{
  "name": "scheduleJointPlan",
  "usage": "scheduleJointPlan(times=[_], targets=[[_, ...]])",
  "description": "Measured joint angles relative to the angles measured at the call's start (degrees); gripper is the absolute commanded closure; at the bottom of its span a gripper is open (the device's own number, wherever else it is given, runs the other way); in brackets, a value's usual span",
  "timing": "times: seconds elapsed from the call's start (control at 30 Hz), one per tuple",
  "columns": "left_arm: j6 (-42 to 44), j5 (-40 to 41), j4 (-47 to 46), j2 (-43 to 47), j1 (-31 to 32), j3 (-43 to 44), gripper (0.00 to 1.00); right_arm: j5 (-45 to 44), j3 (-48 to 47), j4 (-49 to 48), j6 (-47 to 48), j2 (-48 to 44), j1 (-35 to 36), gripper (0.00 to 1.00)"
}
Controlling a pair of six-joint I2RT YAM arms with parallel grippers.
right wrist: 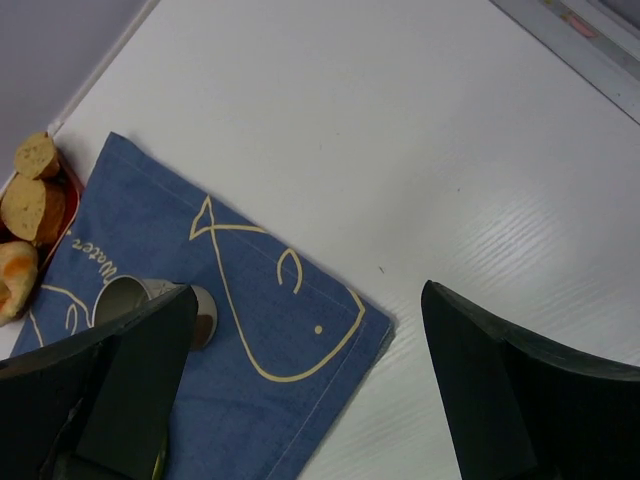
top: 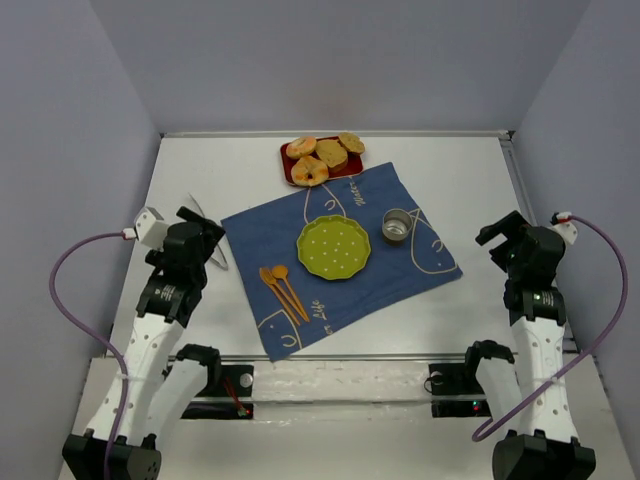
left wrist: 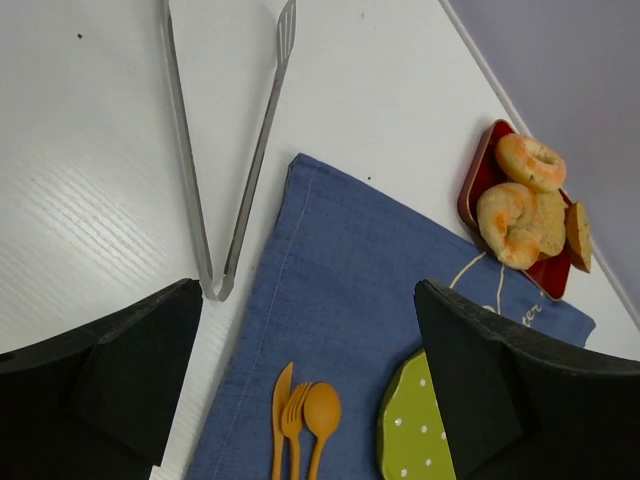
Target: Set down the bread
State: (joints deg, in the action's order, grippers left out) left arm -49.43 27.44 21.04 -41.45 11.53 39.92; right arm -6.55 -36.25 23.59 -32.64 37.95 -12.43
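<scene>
Both arms sit at their own sides of the table and nothing is picked up yet. The left gripper (left wrist: 305,300) has its fingers spread as wide as they go and is empty; the right gripper (right wrist: 308,300) is the same. The bread (top: 322,158) is piled on the red tray (left wrist: 472,190) at the far edge of the blue cloth (top: 300,230). A green plate (top: 333,246) is centred on the cloth, with cutlery (top: 283,290) to its left and a cup (top: 397,226) to its right. It reads as a place setting, so the plate is probably the drop target. The tongs (left wrist: 225,150) lie on bare table just beside the left gripper, hinge end nearest and tips pointing away, so they're likely the pickup tool, staged for that arm. Hard to call: the piece count, since the pile overlaps. The right wrist view cuts the tray at the frame edge, the left wrist view hides part of the plate behind its own finger, and the top view mostly hides the tongs behind the left arm.
</scene>
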Motion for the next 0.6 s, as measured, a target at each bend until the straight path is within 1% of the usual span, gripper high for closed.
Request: scheduleJointPlan(times=[0.2, 0.37, 0.5, 0.6], targets=[[-0.7, 0.0, 0.0, 2.5, 0.0, 0.0, 0.01, -0.5, 0.0, 0.0, -0.2, -2.3, 0.0, 0.00], [-0.6, 0.0, -0.3, 1.0, -0.4, 0.0, 0.01, -0.4, 0.0, 0.0, -0.1, -3.0, 0.0, 0.00], [0.4, -1.7, -2.4, -4.2, -3.7, 0.0, 0.01, -0.3, 0.0, 0.0, 0.2, -3.1, 0.0, 0.00], [1.7, -3.7, -3.3, -12.0, -6.5, 1.3, 0.01, -0.3, 0.0, 0.0, 0.3, -3.1, 0.0, 0.00]])
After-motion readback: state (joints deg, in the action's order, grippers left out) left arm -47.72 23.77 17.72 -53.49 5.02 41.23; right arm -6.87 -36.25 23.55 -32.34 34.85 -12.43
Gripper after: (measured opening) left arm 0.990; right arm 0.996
